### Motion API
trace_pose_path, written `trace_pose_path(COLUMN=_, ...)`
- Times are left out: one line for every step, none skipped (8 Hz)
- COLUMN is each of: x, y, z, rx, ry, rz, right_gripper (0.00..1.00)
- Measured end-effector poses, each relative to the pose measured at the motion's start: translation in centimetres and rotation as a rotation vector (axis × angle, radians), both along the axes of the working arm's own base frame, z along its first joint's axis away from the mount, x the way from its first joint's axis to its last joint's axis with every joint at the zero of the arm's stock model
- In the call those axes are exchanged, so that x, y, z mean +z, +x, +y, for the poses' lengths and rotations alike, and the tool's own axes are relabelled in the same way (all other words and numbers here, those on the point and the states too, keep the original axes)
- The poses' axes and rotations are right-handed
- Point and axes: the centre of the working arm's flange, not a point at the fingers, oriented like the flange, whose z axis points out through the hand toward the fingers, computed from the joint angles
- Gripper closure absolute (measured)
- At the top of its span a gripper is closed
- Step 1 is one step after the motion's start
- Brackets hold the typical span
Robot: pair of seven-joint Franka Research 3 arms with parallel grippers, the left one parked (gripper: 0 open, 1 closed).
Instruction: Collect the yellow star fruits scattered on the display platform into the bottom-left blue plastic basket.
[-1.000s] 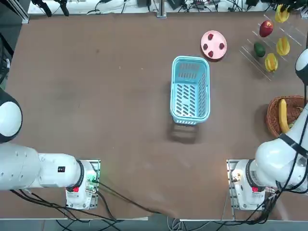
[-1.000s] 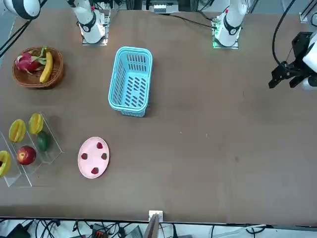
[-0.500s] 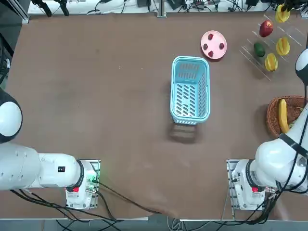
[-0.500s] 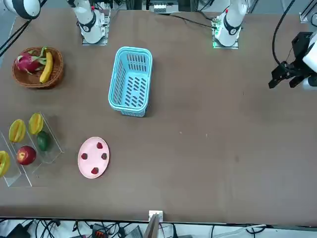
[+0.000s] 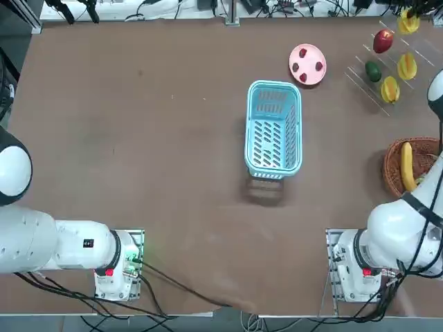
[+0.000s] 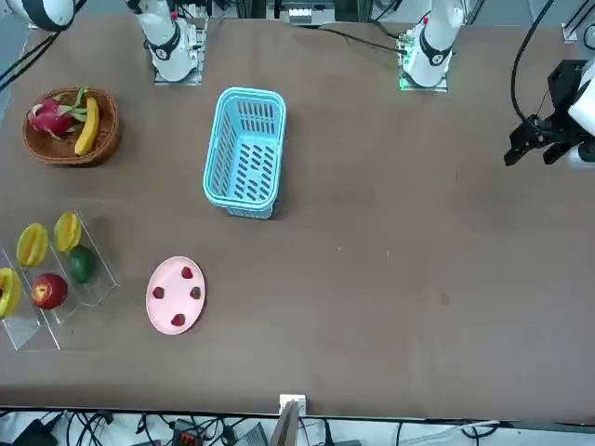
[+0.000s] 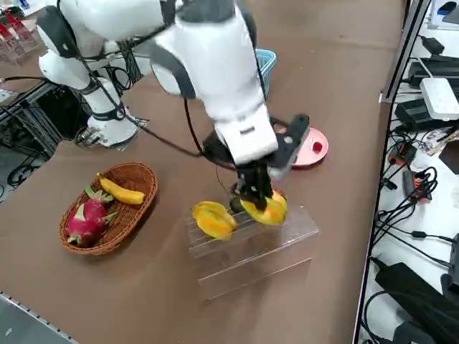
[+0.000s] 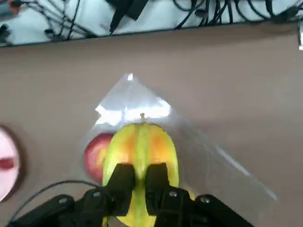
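Over the display platform [image 7: 251, 240], right claw [image 8: 140, 182] grips a ridged yellow-orange star fruit [image 8: 140, 146].

star fruits [image 5: 390, 89]: 3 | apple [image 5: 382, 41]: 1 | banana [image 5: 406, 166]: 1 | blue basket [image 5: 273, 128]: 1

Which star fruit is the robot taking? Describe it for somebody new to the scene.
On the clear display platform at the table's far right corner, it lies beside the red apple. Only this star fruit is pinched by the right tool.
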Motion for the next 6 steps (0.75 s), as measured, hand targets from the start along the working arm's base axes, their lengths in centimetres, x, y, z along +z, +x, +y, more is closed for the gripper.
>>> trace_pose_path(x=3.5, y=-1.3, z=1.5, rx=-0.004, ry=0.017, rz=0.036, right_gripper=0.81)
trace_pose_path(x=7.1, y=-2.8, z=4.1, rx=-0.023, ry=0.042, rz=0.09, right_gripper=0.81)
trace_pose_path(x=10.0, y=-4.6, z=7.6, rx=-0.031, ry=0.07, rz=0.152, right_gripper=0.81)
trace_pose_path(x=12.0, y=-6.3, z=11.8, rx=-0.05, ry=0.095, rz=0.195, right_gripper=0.81)
trace_pose_path(x=12.9, y=-7.8, z=17.1, rx=-0.08, ry=0.108, rz=0.231, right_gripper=0.81)
trace_pose_path(x=12.5, y=-9.7, z=23.6, rx=-0.079, ry=0.1, rz=0.283, right_gripper=0.81)
